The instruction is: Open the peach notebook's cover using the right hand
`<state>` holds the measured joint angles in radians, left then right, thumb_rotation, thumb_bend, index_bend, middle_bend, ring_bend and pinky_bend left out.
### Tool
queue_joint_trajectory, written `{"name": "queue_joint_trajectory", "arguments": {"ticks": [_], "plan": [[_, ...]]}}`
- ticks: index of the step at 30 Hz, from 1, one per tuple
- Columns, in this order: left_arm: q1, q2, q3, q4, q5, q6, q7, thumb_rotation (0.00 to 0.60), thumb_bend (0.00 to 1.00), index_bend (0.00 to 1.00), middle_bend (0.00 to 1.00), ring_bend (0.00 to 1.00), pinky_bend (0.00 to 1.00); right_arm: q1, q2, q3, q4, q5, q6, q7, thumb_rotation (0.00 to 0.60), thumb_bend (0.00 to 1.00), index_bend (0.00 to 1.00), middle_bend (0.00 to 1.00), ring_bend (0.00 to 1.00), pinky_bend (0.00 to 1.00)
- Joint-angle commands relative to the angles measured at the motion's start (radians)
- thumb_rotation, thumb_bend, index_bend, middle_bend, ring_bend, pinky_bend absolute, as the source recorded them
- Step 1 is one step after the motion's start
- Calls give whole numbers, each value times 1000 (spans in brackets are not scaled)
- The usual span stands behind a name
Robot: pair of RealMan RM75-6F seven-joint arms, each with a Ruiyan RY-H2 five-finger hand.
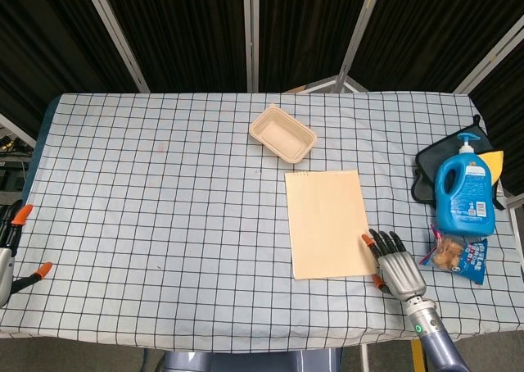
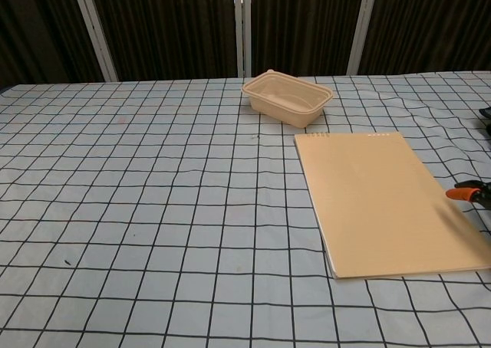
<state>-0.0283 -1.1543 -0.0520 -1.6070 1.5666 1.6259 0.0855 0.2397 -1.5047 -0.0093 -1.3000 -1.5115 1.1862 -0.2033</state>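
The peach notebook (image 1: 327, 222) (image 2: 383, 200) lies flat and closed on the checked tablecloth, its spiral edge toward the far side. My right hand (image 1: 395, 265) sits at the notebook's near right corner, fingers spread and stretched forward, one orange-tipped finger reaching the cover's right edge. In the chest view only an orange fingertip (image 2: 463, 193) shows at the right border, over the notebook's edge. My left hand (image 1: 10, 253) hangs off the table's left edge, fingers apart, holding nothing.
A beige food tray (image 1: 282, 133) (image 2: 288, 96) stands behind the notebook. On the right are a blue detergent bottle (image 1: 465, 193) on a black pad (image 1: 429, 164) and a snack packet (image 1: 459, 256) close beside my right hand.
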Motion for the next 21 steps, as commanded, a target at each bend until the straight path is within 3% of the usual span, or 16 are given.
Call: {"name": "queue_joint_trajectory", "arguments": {"ticks": [1, 11, 21], "plan": [[1, 1, -1, -1, 1, 2, -2, 600, 110, 0, 0, 0, 0, 3, -9, -1, 9, 1, -3, -5, 600, 288, 0, 0, 0, 0], [1, 1, 1, -2, 4, 3, -2, 600, 110, 0, 0, 0, 0, 10, -29, -1, 21, 10, -4, -7, 600, 380, 0, 0, 0, 0], [2, 2, 0, -4, 6, 5, -7, 600, 109, 0, 0, 0, 0, 20, -49, 2, 33, 19, -11, -9, 600, 386, 0, 0, 0, 0]]}}
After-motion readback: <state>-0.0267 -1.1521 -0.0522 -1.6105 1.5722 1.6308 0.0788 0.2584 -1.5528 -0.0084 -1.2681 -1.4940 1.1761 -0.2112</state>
